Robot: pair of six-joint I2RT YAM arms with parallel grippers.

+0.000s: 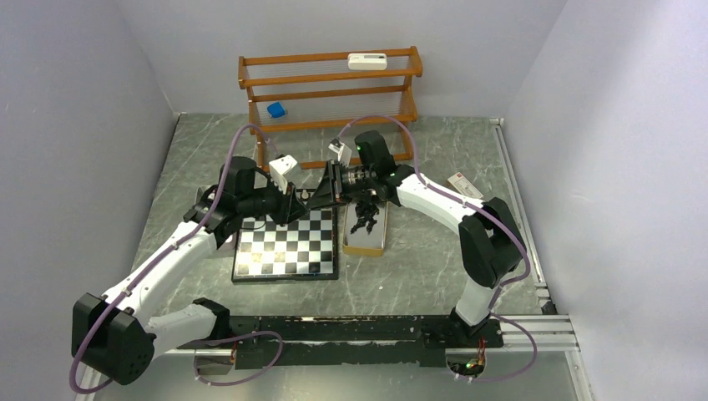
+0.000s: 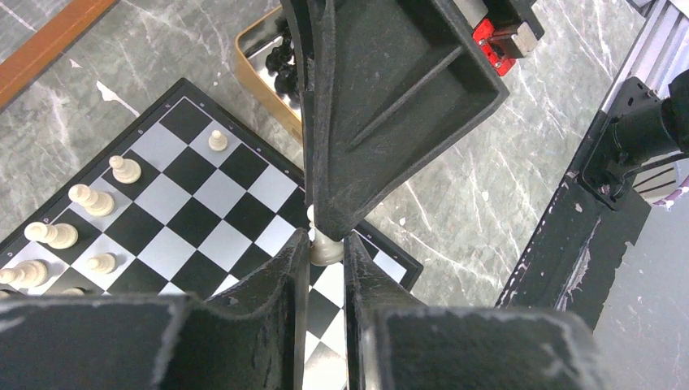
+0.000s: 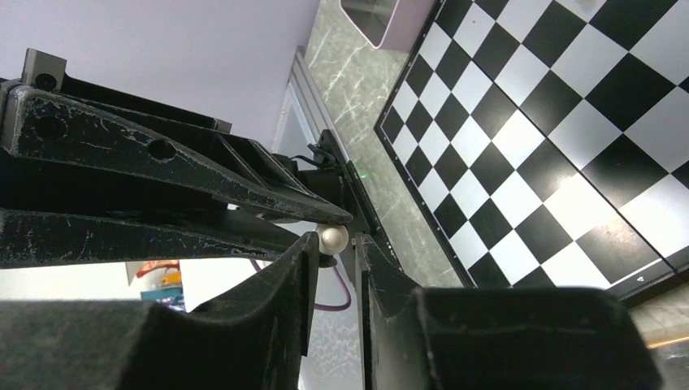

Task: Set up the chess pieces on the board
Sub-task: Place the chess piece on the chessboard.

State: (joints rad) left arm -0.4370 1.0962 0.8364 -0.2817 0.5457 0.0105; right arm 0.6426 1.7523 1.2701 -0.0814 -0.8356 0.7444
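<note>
- The table [image 1: 434, 267] is grey marble-patterned. The board [image 1: 284, 251] lies flat on it, just toward 9 o'clock from the middle of the overhead view.
- A shiny tray [image 1: 367, 244] sits close beside the board at its 3 o'clock edge, with a heap of black pieces [image 1: 365, 219] in it.
- The left claw [image 2: 327, 244] and right claw [image 3: 335, 244] meet tip to tip over the board's 1 o'clock corner.
- The left claw is nearly closed and pinches one cream piece [image 2: 325, 252] between its tips.
- The right claw's tips flank that piece's round head with a narrow gap. I cannot tell whether they press on it.
- Other cream pieces [image 2: 91, 199] stand upright on squares toward 9 o'clock in the left wrist view.
- Handling, as a guess: the piece is tiny, light, rigid and smooth. The ball head would probably slip, so the waist below it looks the better hold. It should stay upright, since its small base may tip easily.
- Hard to make out: fingers cover the held piece's base, so its kind is unclear. In the overhead view the arms hide the board's 12 o'clock rows.
</note>
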